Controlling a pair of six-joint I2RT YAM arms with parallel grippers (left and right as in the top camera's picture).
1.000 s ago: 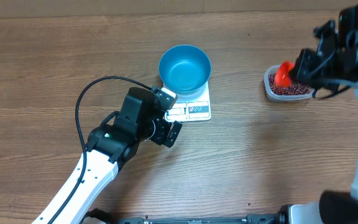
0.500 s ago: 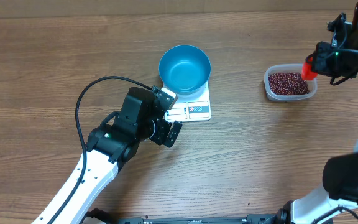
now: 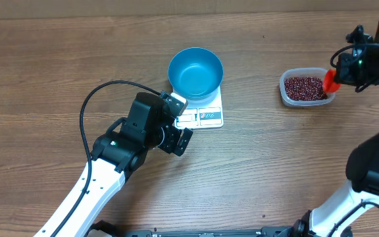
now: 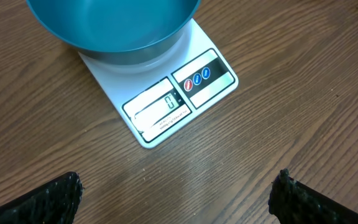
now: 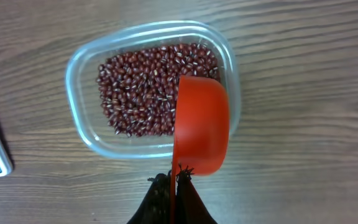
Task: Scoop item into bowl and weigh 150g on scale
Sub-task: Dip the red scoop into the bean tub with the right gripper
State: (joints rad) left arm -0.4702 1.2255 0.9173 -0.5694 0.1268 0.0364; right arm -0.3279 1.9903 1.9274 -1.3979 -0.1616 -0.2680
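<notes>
The blue bowl (image 3: 195, 72) stands on the white scale (image 3: 207, 116), and no beans show inside it. My left gripper (image 3: 181, 120) hovers open just in front of the scale's display (image 4: 160, 107), nothing between its fingers (image 4: 55, 199). The bowl (image 4: 114, 25) fills the top of the left wrist view. The red-brown beans (image 5: 142, 93) lie in a clear tub (image 3: 285, 92) at the right. My right gripper (image 5: 174, 180) is shut on the thin handle of a red scoop (image 5: 201, 124), which hangs turned on its side over the tub's right rim. The scoop's inside is hidden.
The bare wooden table (image 3: 268, 171) stretches around the scale and the tub. A black cable (image 3: 91, 105) loops up from my left arm. The table's far edge (image 3: 110, 14) runs along the top of the overhead view.
My right gripper has carried the red scoop from over the tub's left side across to its right rim. The left arm, bowl and scale have stayed put.
</notes>
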